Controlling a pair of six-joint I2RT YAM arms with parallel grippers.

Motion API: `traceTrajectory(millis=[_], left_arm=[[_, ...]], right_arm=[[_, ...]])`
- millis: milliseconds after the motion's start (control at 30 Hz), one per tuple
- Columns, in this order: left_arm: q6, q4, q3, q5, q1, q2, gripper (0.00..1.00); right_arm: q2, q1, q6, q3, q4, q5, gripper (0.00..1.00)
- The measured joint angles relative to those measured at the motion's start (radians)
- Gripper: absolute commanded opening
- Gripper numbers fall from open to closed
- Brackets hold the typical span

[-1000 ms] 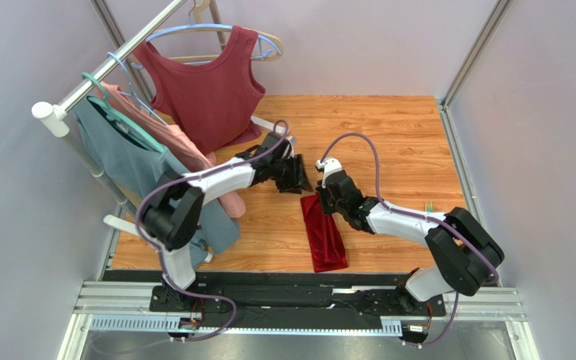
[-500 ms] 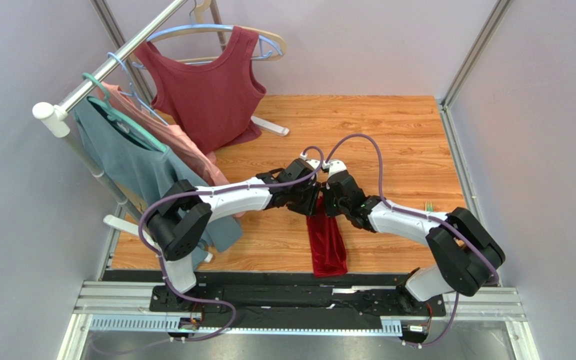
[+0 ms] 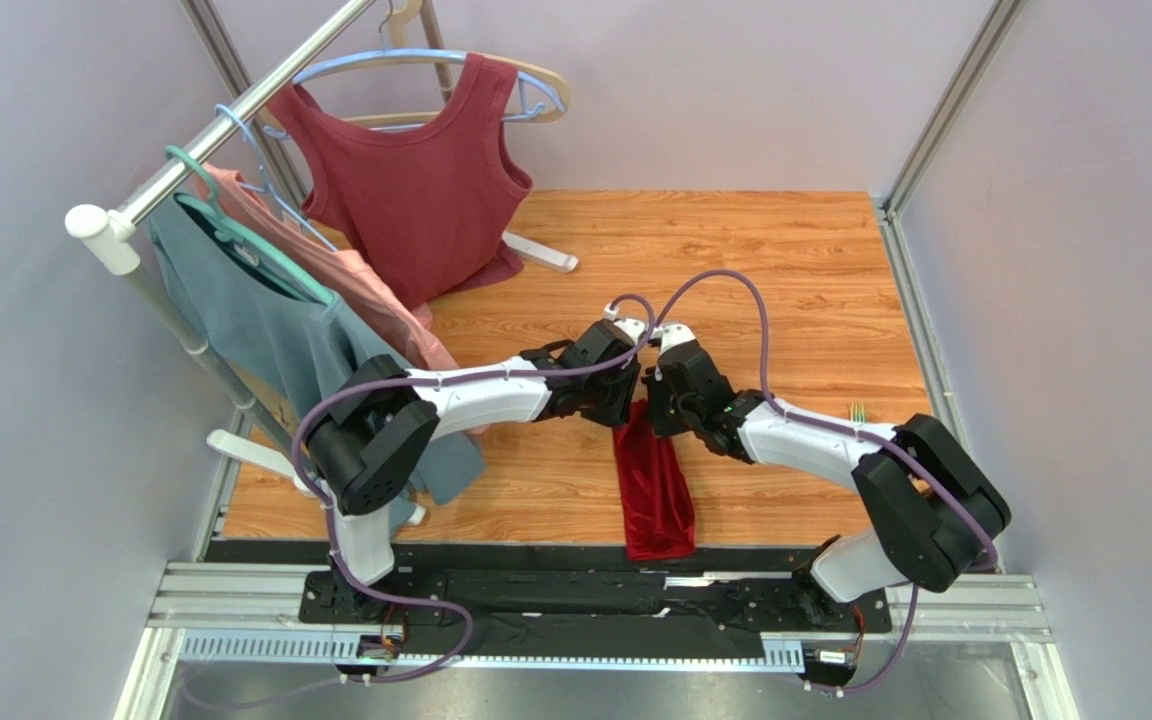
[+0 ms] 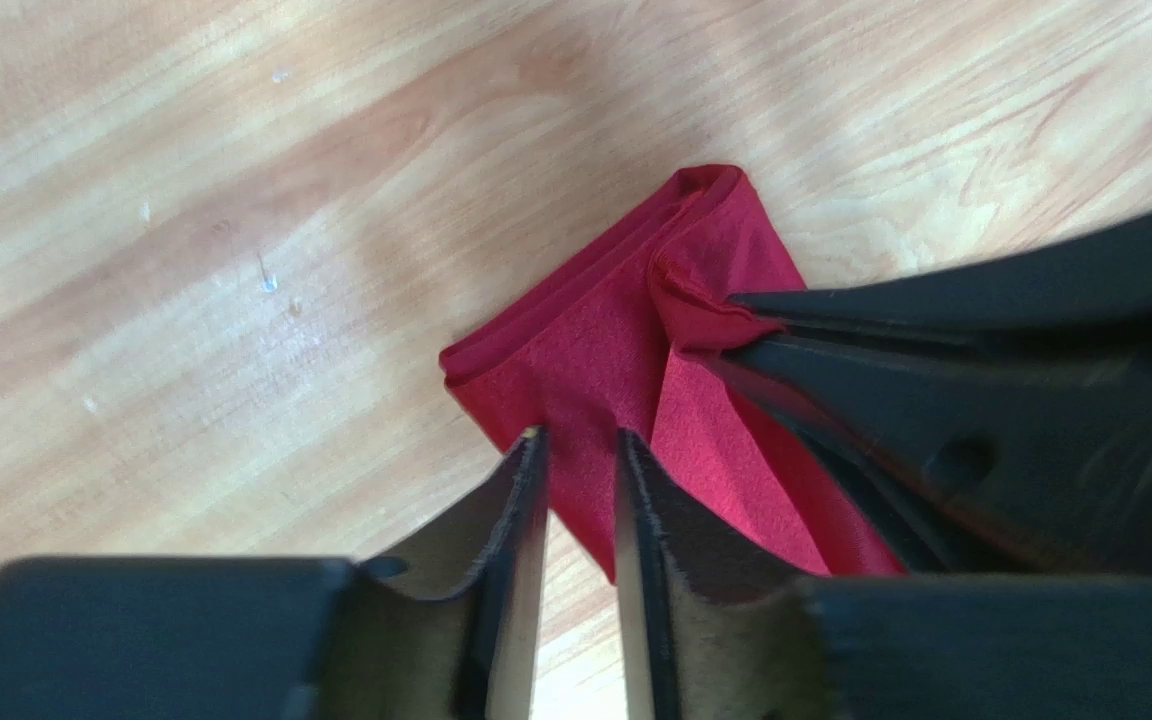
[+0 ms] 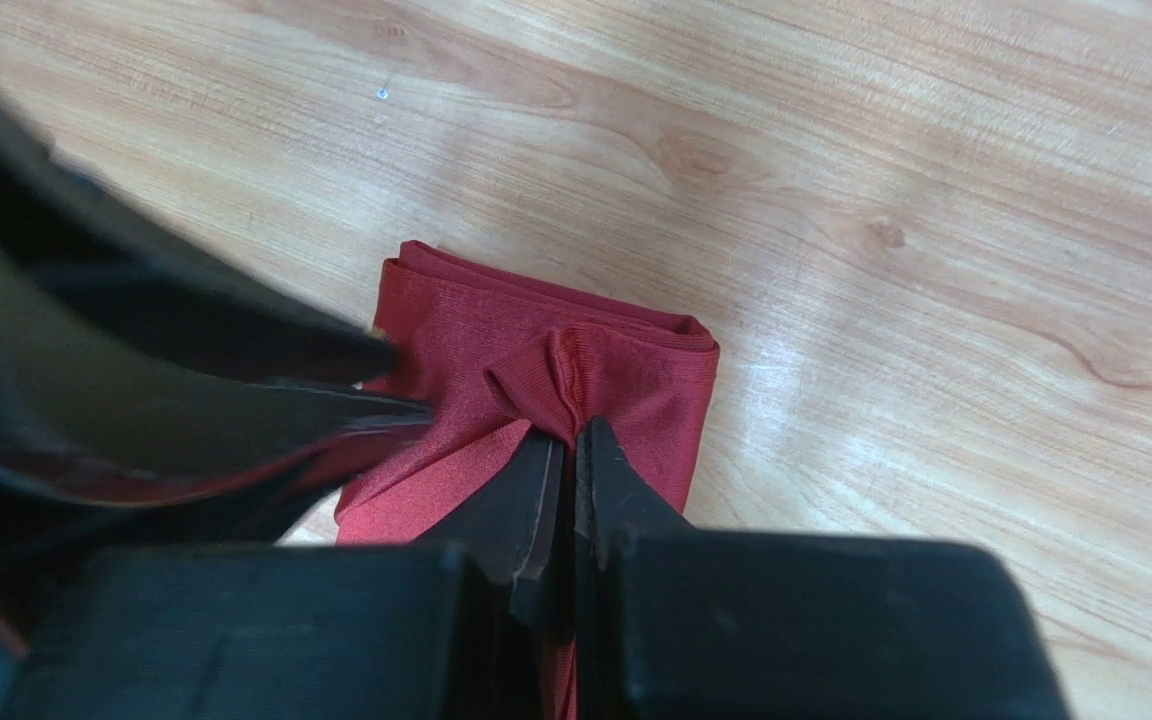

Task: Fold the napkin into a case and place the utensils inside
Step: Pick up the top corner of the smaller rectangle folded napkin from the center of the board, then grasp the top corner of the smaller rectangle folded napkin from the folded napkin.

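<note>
Wooden tabletop (image 3: 808,270): right hand (image 5: 573,435) pinches far edge of folded napkin (image 3: 654,488); left hand (image 4: 579,443) narrowly parted, possibly straddling cloth

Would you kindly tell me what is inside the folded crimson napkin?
At the far edge of the napkin only stacked cloth layers show. Its inside is hidden by cloth, the left gripper and right gripper.

Thin cloth napkin (image 4: 612,338), crimson, slight sheen. Smooth pale wood table (image 4: 162,225), visible grain. Matt black left tool (image 4: 579,438).
</note>
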Motion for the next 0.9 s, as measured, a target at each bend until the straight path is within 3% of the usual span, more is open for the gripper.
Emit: traceTrajectory(millis=[200,333,600,700,900], left_arm=[[-0.024,0.182,-0.225,0.003,-0.002,-0.111,0.25],[-0.040,0.316,-0.310,0.004,-0.004,-0.147,0.31],[-0.071,0.399,-0.278,0.000,0.016,-0.145,0.33],[-0.073,0.399,-0.245,0.005,0.034,-0.137,0.40],[-0.050,0.374,-0.158,0.011,0.050,-0.092,0.37]], right_arm=[[-0.001,-0.018,0.023,0.000,-0.003,-0.010,0.00],[-0.013,-0.039,0.035,0.000,-0.003,-0.012,0.00],[0.014,-0.083,0.024,0.047,-0.012,-0.015,0.00],[0.049,-0.090,0.010,0.093,-0.010,-0.016,0.00],[0.063,-0.093,-0.002,0.113,-0.007,-0.027,0.00]])
